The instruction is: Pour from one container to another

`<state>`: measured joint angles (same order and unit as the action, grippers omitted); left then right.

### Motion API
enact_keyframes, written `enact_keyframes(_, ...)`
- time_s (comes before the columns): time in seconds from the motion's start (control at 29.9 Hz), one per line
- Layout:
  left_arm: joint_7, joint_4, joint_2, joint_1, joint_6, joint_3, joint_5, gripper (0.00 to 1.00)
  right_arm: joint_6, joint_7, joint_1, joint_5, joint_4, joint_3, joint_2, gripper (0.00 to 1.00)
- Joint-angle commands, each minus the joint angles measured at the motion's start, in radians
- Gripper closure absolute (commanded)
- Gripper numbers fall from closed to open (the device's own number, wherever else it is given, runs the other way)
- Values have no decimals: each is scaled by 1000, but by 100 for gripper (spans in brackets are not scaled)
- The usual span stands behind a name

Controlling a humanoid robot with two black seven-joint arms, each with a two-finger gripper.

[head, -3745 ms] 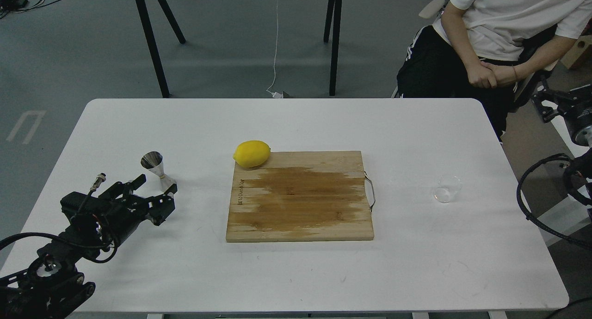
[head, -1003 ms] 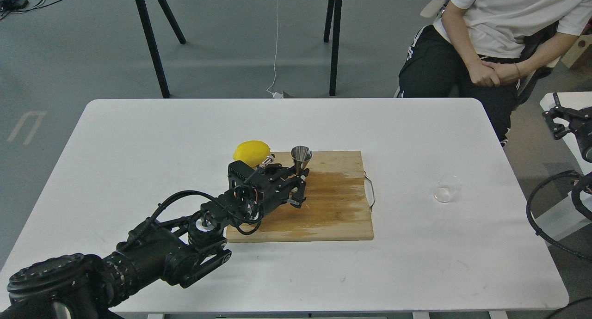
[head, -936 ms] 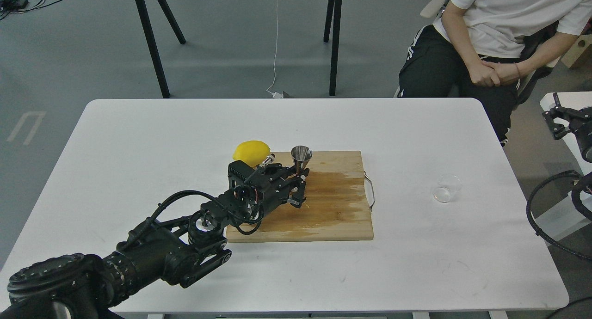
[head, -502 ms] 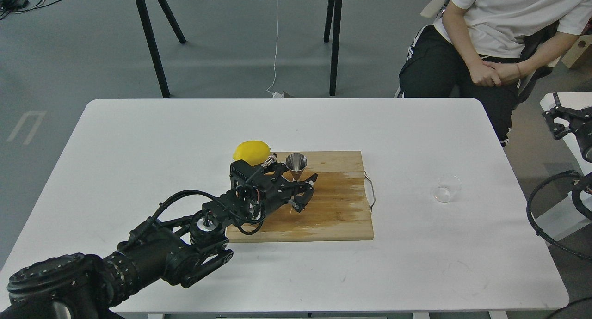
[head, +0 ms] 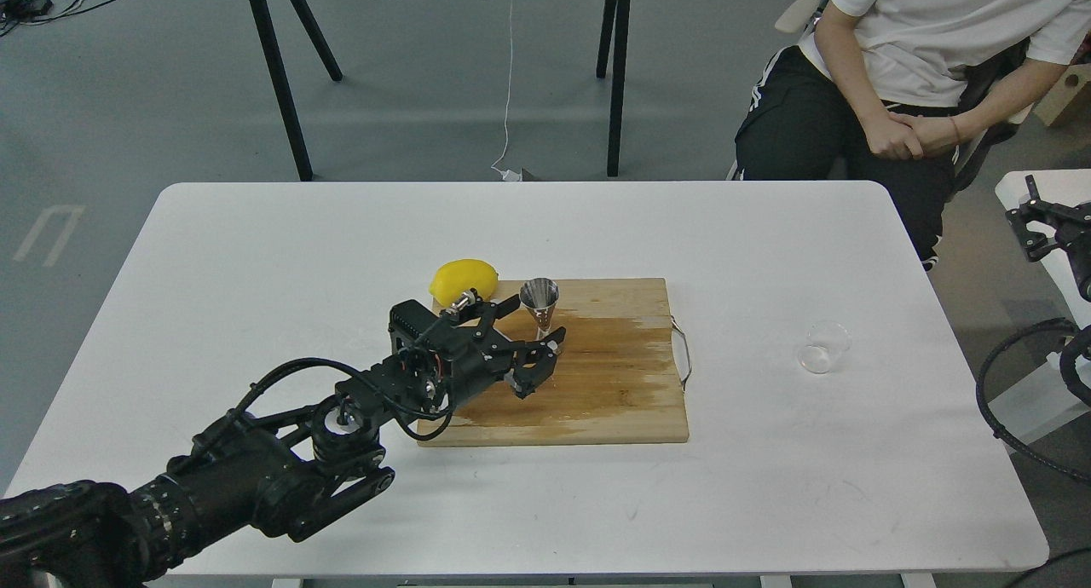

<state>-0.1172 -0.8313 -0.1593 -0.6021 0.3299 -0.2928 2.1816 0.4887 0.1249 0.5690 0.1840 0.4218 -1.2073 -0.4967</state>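
Note:
The steel jigger (head: 539, 303) stands upright on the back part of the wooden cutting board (head: 597, 392). My left gripper (head: 538, 318) is open, one finger to the jigger's left and the other by its base, neither visibly pressing it. The clear glass cup (head: 825, 347) sits alone on the white table to the right of the board, far from both grippers. My right gripper (head: 1029, 220) hangs beyond the table's right edge, its two fingers apart and holding nothing.
A yellow lemon (head: 464, 281) lies at the board's back left corner, just behind my left wrist. The board has a wet dark patch and a metal handle (head: 682, 352) on its right side. A seated person (head: 903, 77) is at the back right.
My left gripper carried the jigger from the table's left side onto the board, then opened and drew back to the left. The jigger now stands free.

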Motion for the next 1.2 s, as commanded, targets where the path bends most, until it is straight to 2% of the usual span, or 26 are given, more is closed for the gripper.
enact_keyframes(0.0, 1, -49, -74, 1, 3, -12, 0, 21, 0, 2, -3, 0, 0, 0, 1, 0)
enact_keyframes(0.1, 1, -115, -132, 8, 23, -16, 0, 20, 0, 4, -4, 0, 0, 2, 3, 0)
enact_keyframes(0.37, -1, -363, -314, 140, 32, -100, 0, 15, 0, 4, -12, 0, 0, 0, 0, 0)
enact_keyframes(0.54, -12, -437, -416, 140, 32, -187, -15, 15, 0, 4, -43, 0, 0, 0, -5, 0)
enact_keyframes(0.64, -18, -434, -431, 134, 5, -249, -300, 13, 0, 4, -49, 0, 0, 0, -16, 0)
enact_keyframes(0.74, -22, -434, -444, 128, -20, -310, -598, 5, 0, 4, -49, 0, 0, 0, -17, 0)
enact_keyframes(0.8, -68, -434, -442, 128, -26, -354, -773, 3, 0, 4, -49, 0, 2, 2, -17, 0)
enact_keyframes(0.87, -177, -433, -442, 124, -54, -385, -917, 2, 0, -1, -55, 3, 5, 0, -19, 0)
enact_keyframes(0.94, -289, -424, -442, 108, -136, -422, -1063, 2, 0, -5, -63, 31, 8, -12, -31, 0)
enact_keyframes(0.97, -317, -416, -442, 98, -185, -440, -1129, 2, 0, -7, -63, 53, 11, -23, -36, 0)
enact_keyframes(1.07, -335, -367, -437, 81, -337, -518, -1356, 1, 0, -7, -40, 68, 9, -26, -40, 0)
enact_keyframes(1.17, -335, -309, -416, 79, -437, -584, -1546, 0, 0, -14, 6, 64, 9, -12, -83, 0)
